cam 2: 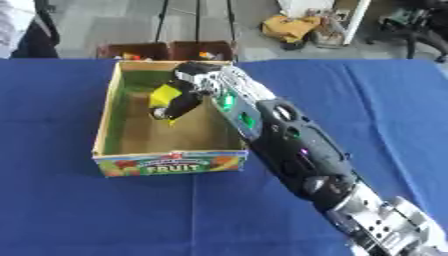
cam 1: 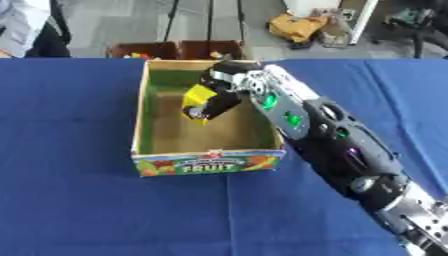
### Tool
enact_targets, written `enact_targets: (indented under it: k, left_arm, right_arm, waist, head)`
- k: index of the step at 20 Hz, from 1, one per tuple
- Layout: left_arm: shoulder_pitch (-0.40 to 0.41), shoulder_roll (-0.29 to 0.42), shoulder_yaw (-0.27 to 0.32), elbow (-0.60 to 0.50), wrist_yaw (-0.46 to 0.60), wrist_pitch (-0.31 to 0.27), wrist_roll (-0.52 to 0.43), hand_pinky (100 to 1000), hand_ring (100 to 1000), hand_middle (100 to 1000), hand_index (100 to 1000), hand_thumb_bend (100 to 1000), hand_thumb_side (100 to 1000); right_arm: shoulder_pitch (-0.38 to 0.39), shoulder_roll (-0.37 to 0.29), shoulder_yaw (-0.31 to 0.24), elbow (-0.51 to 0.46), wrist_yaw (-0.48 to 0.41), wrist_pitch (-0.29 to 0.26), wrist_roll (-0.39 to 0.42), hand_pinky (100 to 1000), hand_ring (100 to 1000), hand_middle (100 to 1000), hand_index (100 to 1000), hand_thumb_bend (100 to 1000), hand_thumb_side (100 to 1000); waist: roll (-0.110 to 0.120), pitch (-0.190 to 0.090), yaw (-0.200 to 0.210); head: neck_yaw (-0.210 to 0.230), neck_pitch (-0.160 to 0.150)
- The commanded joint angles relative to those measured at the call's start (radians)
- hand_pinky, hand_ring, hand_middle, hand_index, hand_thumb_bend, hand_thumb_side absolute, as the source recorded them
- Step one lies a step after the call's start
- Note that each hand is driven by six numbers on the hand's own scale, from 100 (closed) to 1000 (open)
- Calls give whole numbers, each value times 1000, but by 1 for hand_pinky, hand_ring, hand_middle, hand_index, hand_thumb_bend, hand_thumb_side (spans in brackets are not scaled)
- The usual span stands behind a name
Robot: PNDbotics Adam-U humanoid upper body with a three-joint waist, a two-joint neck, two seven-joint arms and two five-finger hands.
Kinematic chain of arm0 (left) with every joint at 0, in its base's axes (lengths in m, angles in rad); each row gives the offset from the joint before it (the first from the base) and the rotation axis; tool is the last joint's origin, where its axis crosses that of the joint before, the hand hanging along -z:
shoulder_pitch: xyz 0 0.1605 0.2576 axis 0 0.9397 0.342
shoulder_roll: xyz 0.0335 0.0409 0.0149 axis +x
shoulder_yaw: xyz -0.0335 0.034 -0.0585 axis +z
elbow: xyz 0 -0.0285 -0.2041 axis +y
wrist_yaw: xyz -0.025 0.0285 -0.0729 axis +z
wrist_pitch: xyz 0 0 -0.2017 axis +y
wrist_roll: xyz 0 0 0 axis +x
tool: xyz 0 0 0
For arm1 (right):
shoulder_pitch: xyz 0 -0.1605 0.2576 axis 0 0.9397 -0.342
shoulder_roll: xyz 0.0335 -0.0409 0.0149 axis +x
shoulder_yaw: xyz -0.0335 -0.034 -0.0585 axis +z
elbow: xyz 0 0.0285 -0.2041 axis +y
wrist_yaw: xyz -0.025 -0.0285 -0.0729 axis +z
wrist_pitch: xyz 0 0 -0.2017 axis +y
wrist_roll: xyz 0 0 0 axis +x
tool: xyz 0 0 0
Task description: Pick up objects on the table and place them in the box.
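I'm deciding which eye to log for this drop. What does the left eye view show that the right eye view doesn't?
Each eye view shows a person's sleeve at its top-left corner. Only the right eye view shows more bare blue table beyond the arm. Both show the right hand curled round a yellow object over the open fruit box; no left hand appears.

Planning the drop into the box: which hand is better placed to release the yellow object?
Right. The right hand already holds the yellow object over the box; no left hand is in view.

Black right arm (cam 1: 332,135), green lights, silver joints.
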Motion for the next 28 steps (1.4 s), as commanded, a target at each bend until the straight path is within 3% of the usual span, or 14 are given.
enact_targets:
  k: [1,7,12,13,14,20,28]
  left_arm:
    - [-16,12,5,-19,5,-4,-1,701,942,958,981,100,1000]
    - [-17,12,4,-19,5,-5,-1,702,942,958,982,100,1000]
    - [-16,12,4,-19,4,-6,-1,702,943,958,982,100,1000]
    - [-16,12,5,-19,4,-5,-1,702,942,958,982,100,1000]
    - [-15,13,5,-19,4,-5,-1,702,943,958,982,100,1000]
    - [-12,16,6,-19,2,-5,0,703,943,959,982,100,1000]
    - [-4,22,12,-19,-2,-4,6,703,943,959,981,100,1000]
  right_arm:
    - [-21,-12,-7,5,-9,-26,30,664,804,528,703,222,672]
    - [-26,-20,-20,-3,13,-39,85,699,866,650,861,321,729]
    - [-28,-40,-36,-61,40,-26,93,707,882,686,900,352,735]
    - [-27,-46,-40,-77,44,-24,91,708,885,694,903,320,779]
    - [-26,-54,-44,-97,49,-21,87,712,889,704,910,364,743]
    - [-6,-126,-74,-257,76,-3,66,716,888,703,908,376,760]
    - [89,-276,-136,-579,54,32,61,723,885,705,907,390,755]
  waist:
    - [-12,-14,3]
    - [-13,-16,-3]
    - [-12,-19,-11]
    - [-12,-20,-13]
    - [-11,-21,-15]
    - [-8,-26,-26]
    - [-2,-28,-43]
  head:
    - [-2,-10]
    - [1,-12]
    - [6,-13]
    - [8,-14]
    - [10,-15]
    - [20,-19]
    - [35,-23]
